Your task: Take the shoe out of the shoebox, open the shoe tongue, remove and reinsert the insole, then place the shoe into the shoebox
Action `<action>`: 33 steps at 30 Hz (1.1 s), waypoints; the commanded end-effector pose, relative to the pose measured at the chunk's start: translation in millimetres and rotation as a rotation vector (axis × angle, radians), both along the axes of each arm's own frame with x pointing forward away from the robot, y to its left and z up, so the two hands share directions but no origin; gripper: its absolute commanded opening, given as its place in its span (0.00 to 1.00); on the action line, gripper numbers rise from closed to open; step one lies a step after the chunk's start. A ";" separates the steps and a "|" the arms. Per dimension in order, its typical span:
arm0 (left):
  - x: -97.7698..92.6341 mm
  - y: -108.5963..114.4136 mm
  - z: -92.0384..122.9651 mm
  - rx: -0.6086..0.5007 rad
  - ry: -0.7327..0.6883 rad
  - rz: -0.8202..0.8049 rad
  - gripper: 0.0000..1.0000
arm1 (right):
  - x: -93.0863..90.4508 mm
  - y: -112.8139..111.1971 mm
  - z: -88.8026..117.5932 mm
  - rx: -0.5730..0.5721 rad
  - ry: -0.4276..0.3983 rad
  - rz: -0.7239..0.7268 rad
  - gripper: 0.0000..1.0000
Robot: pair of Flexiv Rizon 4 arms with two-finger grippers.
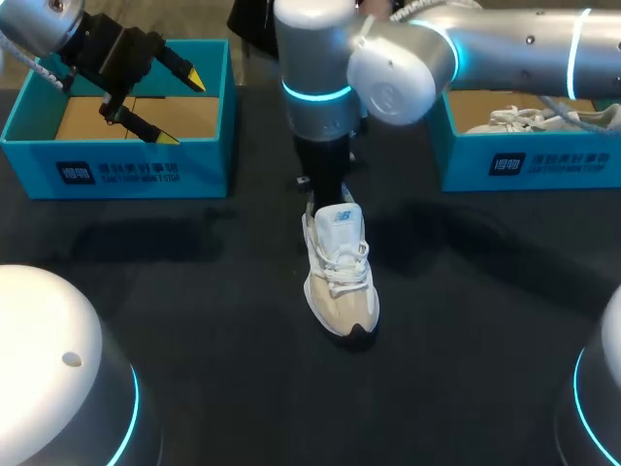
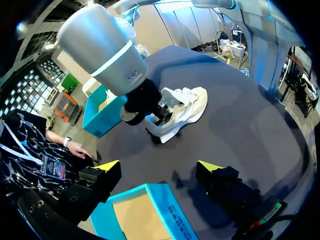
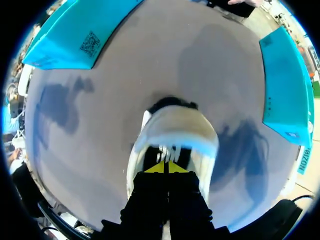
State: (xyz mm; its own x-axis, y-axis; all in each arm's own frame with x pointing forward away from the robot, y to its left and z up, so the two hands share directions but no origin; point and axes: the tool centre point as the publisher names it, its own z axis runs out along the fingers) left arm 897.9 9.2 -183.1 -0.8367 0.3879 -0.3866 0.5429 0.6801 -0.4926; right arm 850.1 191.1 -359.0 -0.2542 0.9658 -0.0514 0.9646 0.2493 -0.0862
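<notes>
Flanking the near edge: two white arm bases (image 1: 44,359) with lit teal rings, one at each side of the dark table (image 1: 194,291).
Shoe: a white and beige shoe (image 1: 340,277) stands upright in the middle of the table, outside both boxes. Its dark toe points to the near edge and its heel to the far side. The laces cross the front and the tongue stands up at the opening.
Right arm: the right arm (image 1: 505,49) enters from the right and reaches past the middle. Its wrist hangs straight down over the heel end of the shoe.
Right gripper: the right gripper (image 3: 164,168) sits inside the shoe's opening, just behind the laces. Its two yellow tips are pressed together. Whether anything is pinched between them cannot be told.
Left gripper: the left gripper (image 1: 179,109) hovers above the left box at the far left, well apart from the shoe. Its fingers are spread wide and hold nothing.
Left box: the left box (image 1: 116,170) is teal and open-topped, with its brown floor showing.
Right box: the right box (image 1: 524,165) is teal and stands at the far right. A second shoe (image 1: 524,118), white, lies inside it.
</notes>
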 end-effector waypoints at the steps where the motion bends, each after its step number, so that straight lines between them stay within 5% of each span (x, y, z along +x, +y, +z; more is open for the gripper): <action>1: 0.2 -0.3 0.7 0.005 0.001 0.000 1.00 | -4.1 -1.6 19.3 -0.020 0.036 -0.015 0.00; 17: 0.2 -0.3 0.7 0.005 0.001 0.000 1.00 | -38.8 -4.9 19.6 -0.011 0.137 -0.100 0.00; 18: 0.2 -0.3 0.7 0.005 0.001 0.000 1.00 | -39.4 -4.8 19.4 -0.010 0.141 -0.102 0.07; 20: 0.2 -0.3 0.7 0.005 0.001 0.000 1.00 | -40.2 -4.7 19.2 -0.009 0.143 -0.101 0.44; 24: 0.2 -0.3 0.7 0.005 0.001 0.000 1.00 | -41.2 -5.0 20.1 -0.004 0.147 -0.101 1.00; 33: 0.2 -0.3 0.7 0.005 0.001 0.000 1.00 | -42.1 -5.9 12.6 0.031 0.170 -0.096 1.00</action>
